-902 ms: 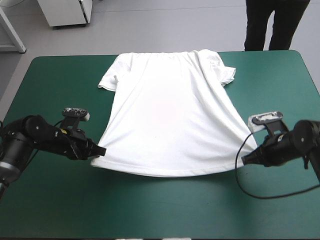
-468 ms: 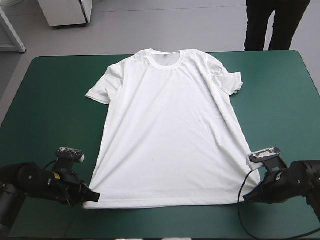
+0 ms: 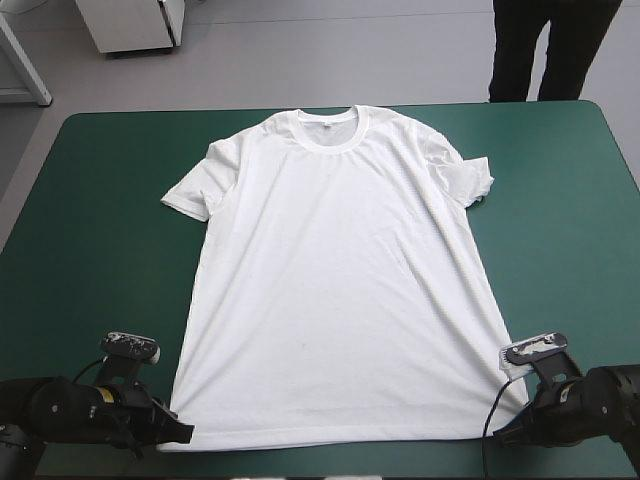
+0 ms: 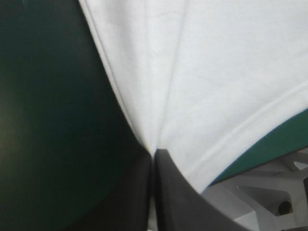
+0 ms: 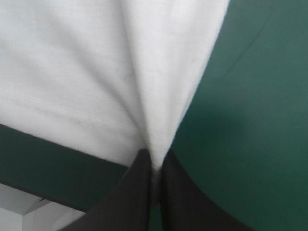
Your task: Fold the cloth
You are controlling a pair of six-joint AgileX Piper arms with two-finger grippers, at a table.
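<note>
Pose: left arm [image 3: 60, 412] and right arm [image 3: 603, 402] laid low along near edge of table [image 3: 100, 200], both pointed inward.
Grip: left claw [image 3: 186, 436] all but closed, near-left hem corner of T-shirt [image 3: 335, 280] pinched. right claw [image 3: 497, 437] likewise clamped on near-right hem corner.
T-shirt spread flat, collar toward far edge, hem drawn between claws.
Both arms partly cut off from view.

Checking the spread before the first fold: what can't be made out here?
High view: the T-shirt's near hem corners, hidden by the left claw and right claw.
Wrist views: collar and sleeves, cut off; cloth blurred close up.
All views: the shirt's back layer, under the front.
</note>
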